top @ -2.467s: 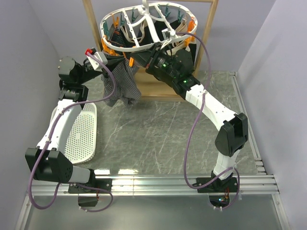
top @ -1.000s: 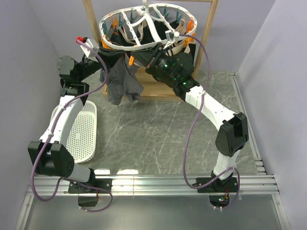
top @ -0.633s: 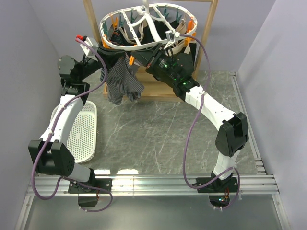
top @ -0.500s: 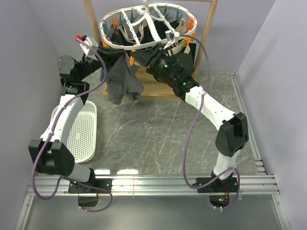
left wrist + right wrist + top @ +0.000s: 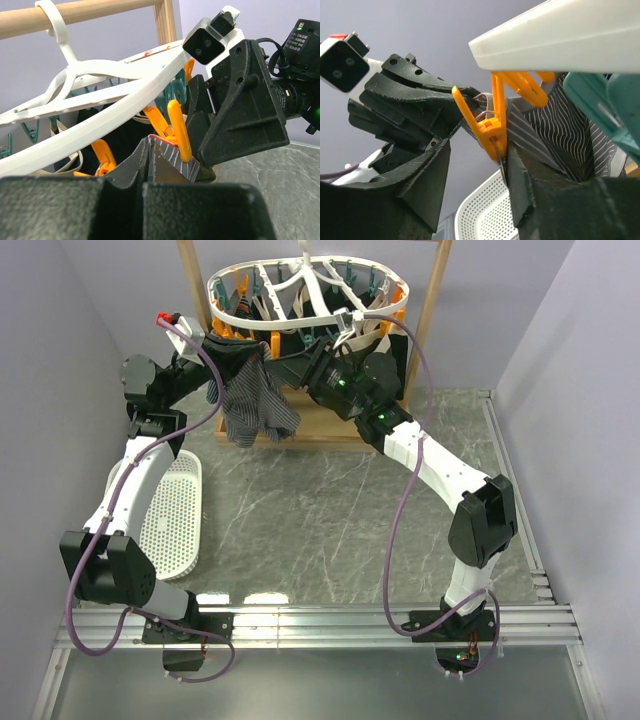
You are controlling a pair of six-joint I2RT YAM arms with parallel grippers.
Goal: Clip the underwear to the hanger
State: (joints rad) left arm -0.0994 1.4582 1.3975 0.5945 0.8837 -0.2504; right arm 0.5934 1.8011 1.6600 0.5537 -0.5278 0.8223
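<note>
Lilac walls enclose a grey marbled worktop (image 5: 320,520), at whose far edge a wooden frame (image 5: 432,320) is stood. From its rail the white oval hanger (image 5: 560,35) is hung, ringed with orange and teal clips. The light grey striped underwear (image 5: 255,400) is held up beneath the hanger's near-left rim, its lower part draped freely above the worktop. A white perforated basket (image 5: 170,520) is laid beside the left arm. The underwear's top edge is pinched between the closed-up fingers of the left gripper (image 5: 149,155). An orange clip (image 5: 492,132) is seen biting that edge, and the right gripper (image 5: 479,150) is spread partly apart around it.
</note>
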